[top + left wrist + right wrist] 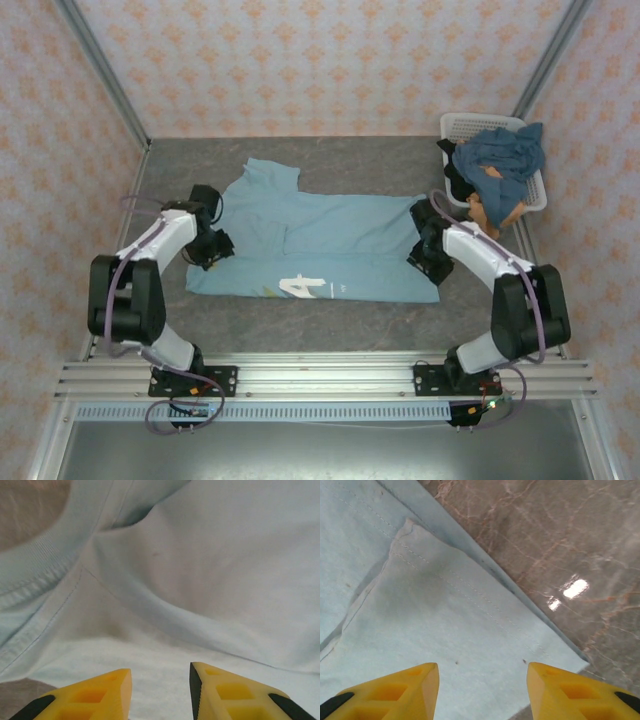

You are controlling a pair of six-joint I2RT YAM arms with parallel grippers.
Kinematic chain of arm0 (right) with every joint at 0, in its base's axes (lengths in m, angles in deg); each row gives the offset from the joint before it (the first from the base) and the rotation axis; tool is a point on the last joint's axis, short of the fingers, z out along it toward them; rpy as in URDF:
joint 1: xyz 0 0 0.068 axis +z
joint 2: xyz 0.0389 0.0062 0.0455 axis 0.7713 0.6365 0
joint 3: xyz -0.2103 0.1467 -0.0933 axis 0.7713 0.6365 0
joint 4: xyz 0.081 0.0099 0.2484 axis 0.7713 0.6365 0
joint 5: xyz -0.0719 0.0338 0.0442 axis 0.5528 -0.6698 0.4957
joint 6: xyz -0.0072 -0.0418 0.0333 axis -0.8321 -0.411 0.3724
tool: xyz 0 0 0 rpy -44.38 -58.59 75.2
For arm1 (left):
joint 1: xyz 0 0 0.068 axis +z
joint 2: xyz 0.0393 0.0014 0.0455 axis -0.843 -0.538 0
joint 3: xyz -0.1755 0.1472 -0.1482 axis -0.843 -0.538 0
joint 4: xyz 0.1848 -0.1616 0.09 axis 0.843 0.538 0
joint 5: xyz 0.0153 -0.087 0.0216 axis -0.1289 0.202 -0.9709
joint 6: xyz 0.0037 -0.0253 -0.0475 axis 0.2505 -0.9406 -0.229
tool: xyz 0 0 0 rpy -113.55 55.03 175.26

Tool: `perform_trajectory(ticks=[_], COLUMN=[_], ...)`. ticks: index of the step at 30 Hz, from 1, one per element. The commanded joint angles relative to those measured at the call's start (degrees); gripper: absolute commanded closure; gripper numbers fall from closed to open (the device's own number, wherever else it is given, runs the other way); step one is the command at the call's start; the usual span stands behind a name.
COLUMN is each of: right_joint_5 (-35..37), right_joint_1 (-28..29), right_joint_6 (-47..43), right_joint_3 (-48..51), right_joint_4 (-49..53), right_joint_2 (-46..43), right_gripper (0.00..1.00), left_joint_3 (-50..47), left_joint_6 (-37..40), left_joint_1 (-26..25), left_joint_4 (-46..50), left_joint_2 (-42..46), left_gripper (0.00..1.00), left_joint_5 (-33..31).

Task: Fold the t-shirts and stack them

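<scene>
So the light sky-blue t-shirt (330, 235) is lying spread out in the middle of the worktop (300, 325), partly folded over, with one sleeve sticking out toward the far side. Only a bit of the white print is showing along the near edge, and I can't read it.

The left claw (160, 680) is sitting over the collar end of that shirt. Its jaws are parted by a modest gap, and there's just bare blue cloth showing between the tips. I can't tell if the tips are actually touching the fabric. The ribbed neckline is running across the upper left of the left wrist view.

The right claw (482, 680) is gaping a lot wider and isn't gripping anything. It's hovering over the shirt's stitched hem corner, right where the cloth gives way to the shiny marbled worktop.

From the top camera, both sets of fingers are hiding under the black wrist bodies.

Over at the far right, the slate-blue t-shirt (505, 152) is bunching up in the white basket (470, 122) on top of the orange-tan one (497, 207), which is mostly buried.
</scene>
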Motion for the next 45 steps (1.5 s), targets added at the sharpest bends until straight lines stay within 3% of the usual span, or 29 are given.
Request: perform_trajectory(ticks=[1,6,10,18,25,32,38,45], right_joint_5=[-0.7,-1.0,-0.9,-1.7,-3.3,7.8,7.5,5.3], right_joint_1=[1.2,3.1,4.3,4.8,5.4,5.3,3.1,0.6], right_joint_6=[-1.1,-0.1,1.9,5.5,7.8,2.8,-5.1,-11.4], right_joint_3=[-1.9,-3.6,-2.7,4.8,6.1,-5.4,-14.6,-25.4], right_joint_4=[-2.0,-0.7,2.6,5.9,5.7,7.1,-1.7,-4.8], right_joint_2=[4.2,9.8,11.3,5.2,1.1,-3.4,1.7,11.2], right_gripper=[0.5,0.5,0.5,0.49,0.49,0.45,0.47,0.48], left_joint_3=[-1.4,-5.3,-10.5,-19.4,-19.5,-1.5,21.4,49.0], left_joint_6=[-3.6,-4.3,-4.9,-6.4,-7.1,-9.8,-5.8,-3.9], left_joint_1=[1.2,5.1,7.3,8.0,8.0,4.8,4.0,4.5], left_joint_4=[-3.2,-3.3,-2.5,-2.0,1.1,3.1,-1.6,-5.8], left_joint_2=[-4.4,-6.8,-3.2,5.0,10.3,12.3,-5.9,-31.1], left_gripper=[0.64,0.68,0.69,0.7,0.7,0.63,0.61,0.61], left_joint_5=[0.9,-3.5,-5.8,-3.6,-4.7,-3.8,0.9,6.7])
